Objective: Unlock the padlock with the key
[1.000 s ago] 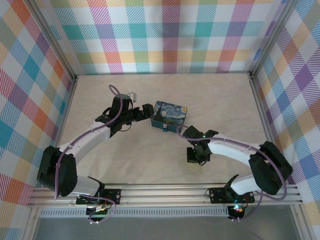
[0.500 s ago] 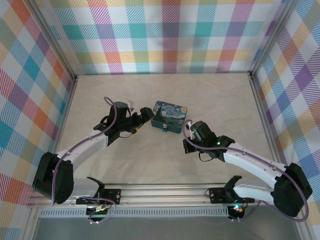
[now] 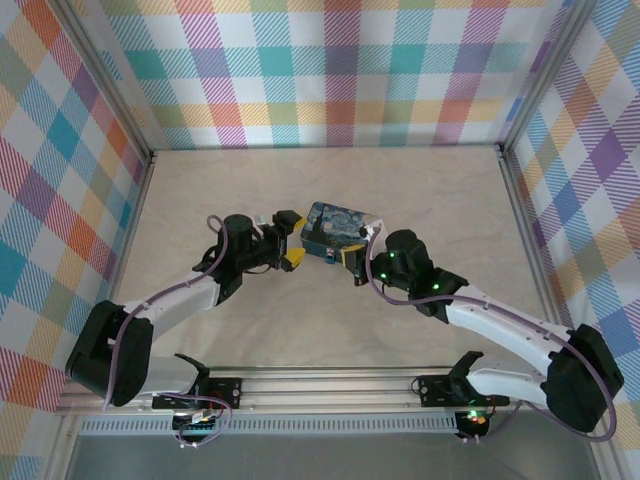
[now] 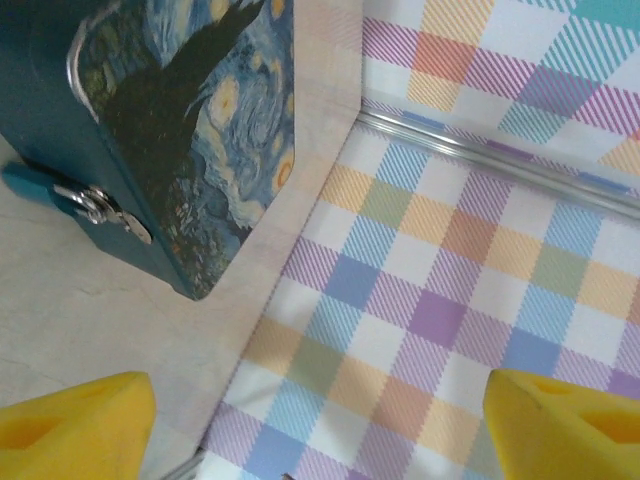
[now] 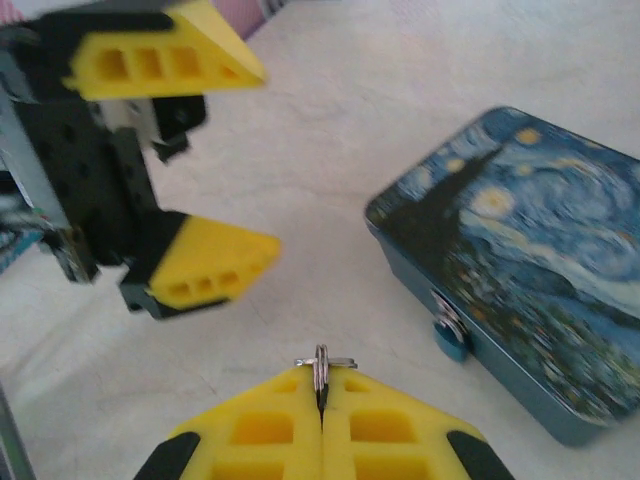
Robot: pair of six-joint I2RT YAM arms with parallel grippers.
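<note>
The tiny blue padlock (image 5: 449,337) hangs by its silvery shackle (image 4: 90,204) from the hasp on the front of the dark-blue night-sky tin (image 3: 338,226). My right gripper (image 5: 322,386) is shut on the key (image 5: 322,364); its metal ring and a short bit of metal stick out of the fingertips. It hovers a little right of and in front of the padlock (image 3: 330,258), apart from it. My left gripper (image 3: 292,240) stands open, with nothing between its yellow fingers (image 5: 212,262), just left of the tin (image 4: 170,120).
The tin (image 5: 530,280) sits mid-table on the beige tabletop (image 3: 330,320). Plaid walls (image 3: 340,70) close in the back and both sides. The two grippers lie at the tin's left end and its front right corner. Bare table lies behind the tin and along the near edge.
My right arm has swung up and left from the near table to the tin's front, key in its jaws. My left gripper has shifted slightly beside the tin.
</note>
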